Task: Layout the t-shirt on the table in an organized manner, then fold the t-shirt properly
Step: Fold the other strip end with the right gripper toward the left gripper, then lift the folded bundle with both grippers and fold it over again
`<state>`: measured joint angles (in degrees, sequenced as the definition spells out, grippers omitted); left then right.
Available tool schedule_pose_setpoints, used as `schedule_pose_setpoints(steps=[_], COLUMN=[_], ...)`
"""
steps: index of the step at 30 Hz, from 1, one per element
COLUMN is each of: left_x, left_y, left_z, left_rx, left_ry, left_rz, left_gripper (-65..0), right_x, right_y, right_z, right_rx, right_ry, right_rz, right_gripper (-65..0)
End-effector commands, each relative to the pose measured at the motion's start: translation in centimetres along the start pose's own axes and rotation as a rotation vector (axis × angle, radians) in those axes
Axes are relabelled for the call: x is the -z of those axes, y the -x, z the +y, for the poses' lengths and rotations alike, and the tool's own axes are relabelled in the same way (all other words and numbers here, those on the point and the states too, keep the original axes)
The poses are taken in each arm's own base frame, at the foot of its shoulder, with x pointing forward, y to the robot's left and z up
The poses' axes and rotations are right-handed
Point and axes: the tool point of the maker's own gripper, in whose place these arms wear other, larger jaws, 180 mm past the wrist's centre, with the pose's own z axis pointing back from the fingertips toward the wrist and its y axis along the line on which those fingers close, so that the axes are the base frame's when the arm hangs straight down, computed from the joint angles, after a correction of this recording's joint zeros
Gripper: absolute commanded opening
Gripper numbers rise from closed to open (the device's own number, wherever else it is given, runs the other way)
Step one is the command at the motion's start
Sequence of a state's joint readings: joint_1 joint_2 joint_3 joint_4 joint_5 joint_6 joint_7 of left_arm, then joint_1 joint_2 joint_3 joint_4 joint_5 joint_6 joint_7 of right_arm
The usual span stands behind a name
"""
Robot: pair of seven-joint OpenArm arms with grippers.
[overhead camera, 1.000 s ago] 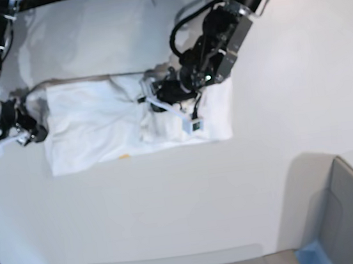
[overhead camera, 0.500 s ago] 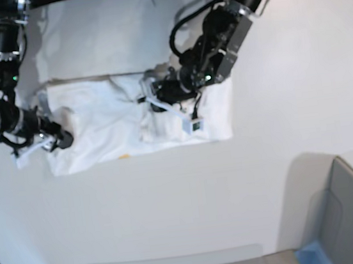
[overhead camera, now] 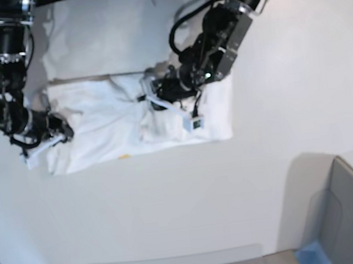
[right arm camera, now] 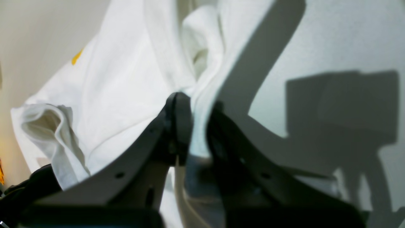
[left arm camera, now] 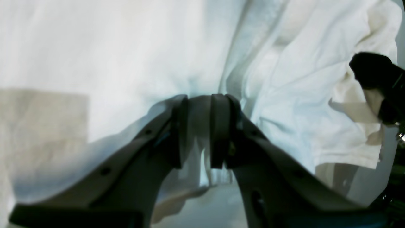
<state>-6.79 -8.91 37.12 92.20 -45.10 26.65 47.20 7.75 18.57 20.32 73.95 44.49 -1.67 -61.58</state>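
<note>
Base view shows the t-shirt (overhead camera: 108, 124) lying as a rumpled white oblong on the table (overhead camera: 171, 197), creased through its middle, a small yellow speck of print at its near hem. The left gripper (left arm camera: 200, 131) is part open over mid-shirt; the right gripper (right arm camera: 196, 133) is clamped on its bunched end.

I see the right gripper (overhead camera: 53, 135) displaced from its position a second ago: it then sat off the t-shirt's (overhead camera: 108, 124) left edge over the bare table (overhead camera: 171, 197), and it now sits on that edge, jaws closed from half open onto a fold of fabric. The right arm leans further inward over the cloth. The shirt's lower left corner, formerly square, now appears drawn in and rumpled beside the gripper.
</note>
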Motion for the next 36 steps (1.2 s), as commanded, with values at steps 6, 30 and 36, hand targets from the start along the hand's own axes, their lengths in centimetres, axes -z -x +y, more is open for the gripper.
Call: schedule_pose_setpoints(steps=[6, 30, 36], left_x=[-3.6, -3.5, -3.1], left_y=[-3.5, -0.5, 0.4], left_z=[-4.2, 8.6, 7.7], left_rx=[0.026, -0.342, -0.310], left_ry=[0.132, -0.097, -0.086], left_rz=[-0.126, 0.048, 0.077], left_gripper=[-52.4, -52.4, -52.4], right_x=[-2.5, -3.9, -3.4], right_y=[-4.7, 0.3, 0.8], right_z=[-1.2, 15.4, 19.6], right_rx=[-0.104, -0.490, -0.524], right_ry=[0.148, -0.074, -0.157], right_rz=[-0.107, -0.167, -0.171], right_gripper=[-65.0, -65.0, -65.0])
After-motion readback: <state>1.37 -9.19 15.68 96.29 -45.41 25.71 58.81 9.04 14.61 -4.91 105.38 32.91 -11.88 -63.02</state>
